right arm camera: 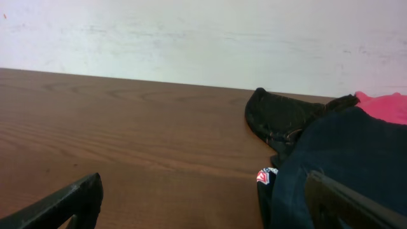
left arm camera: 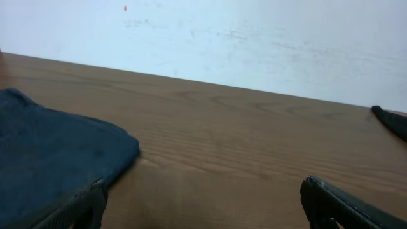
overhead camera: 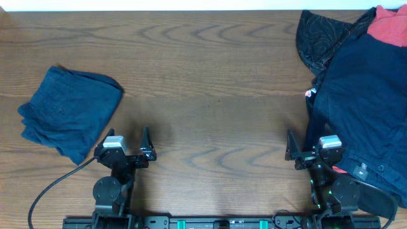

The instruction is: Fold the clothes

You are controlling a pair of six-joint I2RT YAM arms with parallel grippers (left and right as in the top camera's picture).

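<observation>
- Waiting at 7 o'clock in the overhead view, the left gripper (overhead camera: 125, 146) has its jaws apart and empty above the bare table (overhead camera: 210, 95).
- At 5 o'clock the right gripper (overhead camera: 311, 149) is likewise spread and holds nothing. Its outer finger is over the edge of the navy garment (overhead camera: 362, 95).
- At 9 o'clock lies a folded navy piece (overhead camera: 70, 111), just beyond the left gripper. It looks finished.
- From 1 to 4 o'clock sits the unfolded pile, with the navy garment on top. The black piece (overhead camera: 321, 35) pokes out at 1 o'clock, and the red piece (overhead camera: 391, 25) is at the far corner.
- The likely next step is to take the navy garment first, since it covers the others. Pinch only its near edge, drag it to the centre, and spread it flat with both grippers before creasing. A deep grab could bring the black piece along.
</observation>
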